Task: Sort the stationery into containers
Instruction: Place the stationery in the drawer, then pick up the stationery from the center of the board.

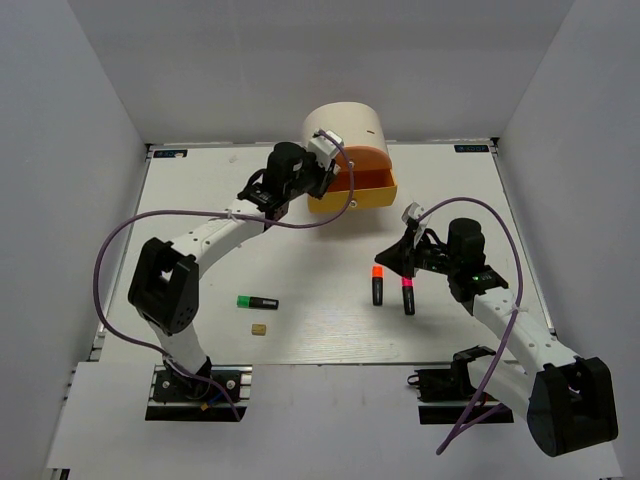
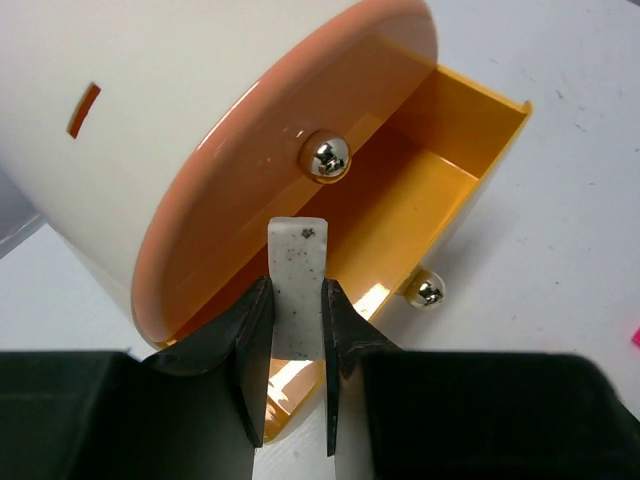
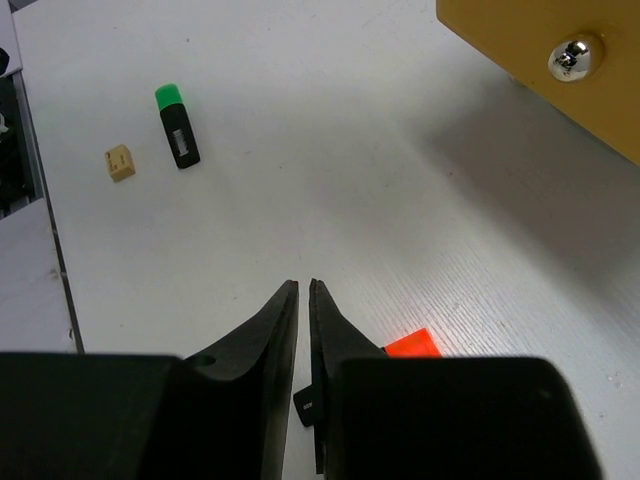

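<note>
My left gripper (image 2: 297,300) is shut on the white eraser (image 2: 298,270), which stands upright between its fingers. It hangs over the near rim of the open yellow drawer (image 2: 440,190), just in front of the peach-orange drawer front (image 2: 230,230) of the cream unit (image 1: 345,125). My right gripper (image 3: 303,285) hovers well above the table by the orange-capped highlighter (image 3: 413,344) with its jaws only a slit apart and nothing between them. The pink-capped highlighter (image 1: 408,296) lies right beside the orange one (image 1: 378,286). The green-capped highlighter (image 3: 177,128) and the tiny tan block (image 3: 120,162) lie further left.
The yellow drawer (image 1: 352,192) sticks out of the unit toward the table's middle, its round knob (image 3: 575,57) facing my right gripper (image 1: 391,264). Grey walls close the table on three sides. A purple cable loops off my left arm (image 1: 200,240).
</note>
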Controlling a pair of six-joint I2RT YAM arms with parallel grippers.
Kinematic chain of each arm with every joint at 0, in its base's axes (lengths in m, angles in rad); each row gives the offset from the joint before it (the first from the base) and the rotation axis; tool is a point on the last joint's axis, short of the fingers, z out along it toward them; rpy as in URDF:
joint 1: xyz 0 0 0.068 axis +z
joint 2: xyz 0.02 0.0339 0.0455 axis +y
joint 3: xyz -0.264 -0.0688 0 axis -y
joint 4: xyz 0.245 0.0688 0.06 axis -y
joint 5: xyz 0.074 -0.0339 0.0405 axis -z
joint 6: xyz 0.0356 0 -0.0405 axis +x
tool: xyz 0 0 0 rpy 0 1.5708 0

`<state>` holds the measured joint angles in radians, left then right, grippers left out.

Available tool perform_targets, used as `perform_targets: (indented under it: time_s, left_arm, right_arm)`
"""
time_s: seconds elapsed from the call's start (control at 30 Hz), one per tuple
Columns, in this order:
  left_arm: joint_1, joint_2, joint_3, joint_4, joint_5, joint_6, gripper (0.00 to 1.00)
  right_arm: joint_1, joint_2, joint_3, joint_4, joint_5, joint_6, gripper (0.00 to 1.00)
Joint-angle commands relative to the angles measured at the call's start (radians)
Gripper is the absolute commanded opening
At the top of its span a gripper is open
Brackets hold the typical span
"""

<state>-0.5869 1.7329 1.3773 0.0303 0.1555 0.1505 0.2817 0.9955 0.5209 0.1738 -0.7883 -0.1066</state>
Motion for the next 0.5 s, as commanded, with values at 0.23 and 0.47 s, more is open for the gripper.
perform_targets:
  time_s: [0.23,0.47]
  left_arm:
    - [-0.005,0.013,0.081,0.023,-0.111,0.015,0.51]
    - [-0.005,-0.061,0.105,0.014,-0.091,-0.046,0.69]
  right_arm:
    - [-0.004,-0.020,0.005,0.000,-0.005,-0.045,0.22]
    - [-0.004,-0.015,0.017,-0.026,-0.040,-0.105,0.32]
